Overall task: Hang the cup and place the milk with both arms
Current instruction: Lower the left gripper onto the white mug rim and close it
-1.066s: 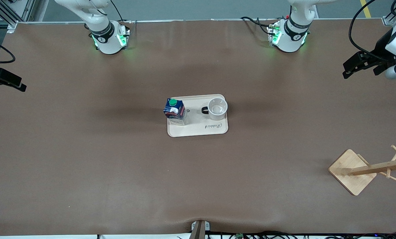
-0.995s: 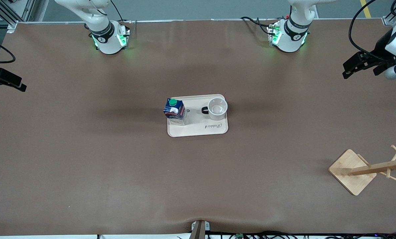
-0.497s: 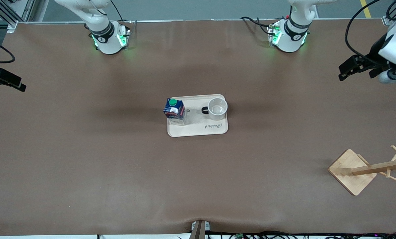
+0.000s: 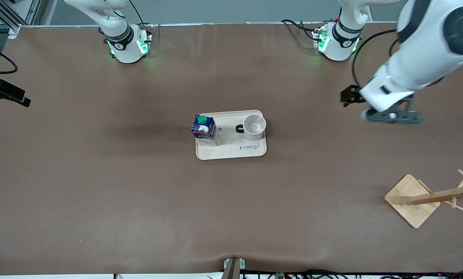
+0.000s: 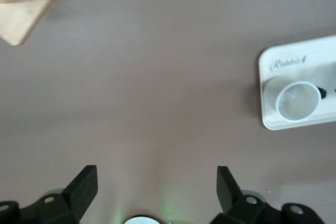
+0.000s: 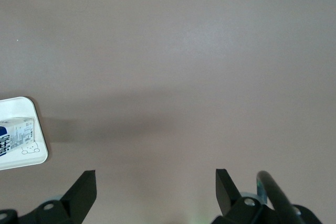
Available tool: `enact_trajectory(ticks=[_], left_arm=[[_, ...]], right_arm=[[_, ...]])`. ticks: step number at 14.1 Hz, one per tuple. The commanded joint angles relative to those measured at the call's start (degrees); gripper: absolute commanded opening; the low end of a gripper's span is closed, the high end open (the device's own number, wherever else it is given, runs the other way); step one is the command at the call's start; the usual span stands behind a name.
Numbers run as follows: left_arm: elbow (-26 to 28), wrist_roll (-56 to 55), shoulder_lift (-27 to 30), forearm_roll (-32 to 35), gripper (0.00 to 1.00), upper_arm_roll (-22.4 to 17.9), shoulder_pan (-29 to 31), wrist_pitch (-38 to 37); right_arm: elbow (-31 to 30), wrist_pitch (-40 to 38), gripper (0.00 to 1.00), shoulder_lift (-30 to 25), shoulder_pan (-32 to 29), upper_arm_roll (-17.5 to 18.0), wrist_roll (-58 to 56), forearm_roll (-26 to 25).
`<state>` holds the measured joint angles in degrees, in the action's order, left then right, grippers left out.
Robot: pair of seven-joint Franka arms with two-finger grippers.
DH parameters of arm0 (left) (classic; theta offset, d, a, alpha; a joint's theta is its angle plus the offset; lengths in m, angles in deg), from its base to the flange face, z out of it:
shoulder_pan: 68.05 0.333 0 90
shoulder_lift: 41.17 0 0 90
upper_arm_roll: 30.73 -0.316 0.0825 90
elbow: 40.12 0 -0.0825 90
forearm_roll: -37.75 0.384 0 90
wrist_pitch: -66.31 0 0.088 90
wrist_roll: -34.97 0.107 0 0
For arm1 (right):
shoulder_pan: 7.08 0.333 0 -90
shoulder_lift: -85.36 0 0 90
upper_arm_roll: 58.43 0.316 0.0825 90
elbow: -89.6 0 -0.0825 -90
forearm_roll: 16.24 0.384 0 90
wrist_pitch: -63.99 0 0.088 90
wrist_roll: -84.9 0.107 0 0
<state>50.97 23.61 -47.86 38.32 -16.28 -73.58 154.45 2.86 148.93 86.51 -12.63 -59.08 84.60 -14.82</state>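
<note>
One cup (image 4: 254,126) and one milk (image 4: 204,128) carton stand on a single cream tray (image 4: 231,152) at the middle of the worktop, well apart from every edge; the cup sits at the tray's end toward the left arm, the milk at the end toward the right arm, and both are upright. The cup's black handle points along the tray toward the milk, away from the left arm's side. The left gripper (image 4: 349,95) hangs over bare brown worktop between the tray and the left arm's end of the table, not touching anything, and the left wrist view shows its fingers (image 5: 84,187) spread wide and empty, with the cup (image 5: 297,100) off to one side of their line instead of between them. This is the nearer arm to the cup, so the reach for it looks like the step in hand; the fingers would have to come across to the tray and meet the rim or the body, since the handle faces away. The right gripper (image 4: 10,96) waits over the worktop's edge at the right arm's end, its fingers (image 6: 85,184) also wide and empty. One wooden rack (image 4: 429,197) stands near the corner at the left arm's end, closest to the front camera.
</note>
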Motion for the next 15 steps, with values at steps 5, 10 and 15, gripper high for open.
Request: enact_trajectory(ticks=[5,10,15], left_arm=[[-3.6,0.5,-9.8,0.7,1.00,0.2,-12.2,4.1],[-7.4,4.8,-16.6,2.9,1.00,0.2,-17.7,7.4],[-7.1,18.3,-19.7,4.9,1.00,0.3,-19.9,13.0]], right_arm=[[0.1,-0.3,1.00,-0.3,-1.0,1.0,0.3,-0.4],[0.1,-0.2,1.00,-0.2,-1.1,1.0,0.3,-0.4],[0.1,0.0,1.00,-0.2,-1.0,1.0,0.4,-0.3]])
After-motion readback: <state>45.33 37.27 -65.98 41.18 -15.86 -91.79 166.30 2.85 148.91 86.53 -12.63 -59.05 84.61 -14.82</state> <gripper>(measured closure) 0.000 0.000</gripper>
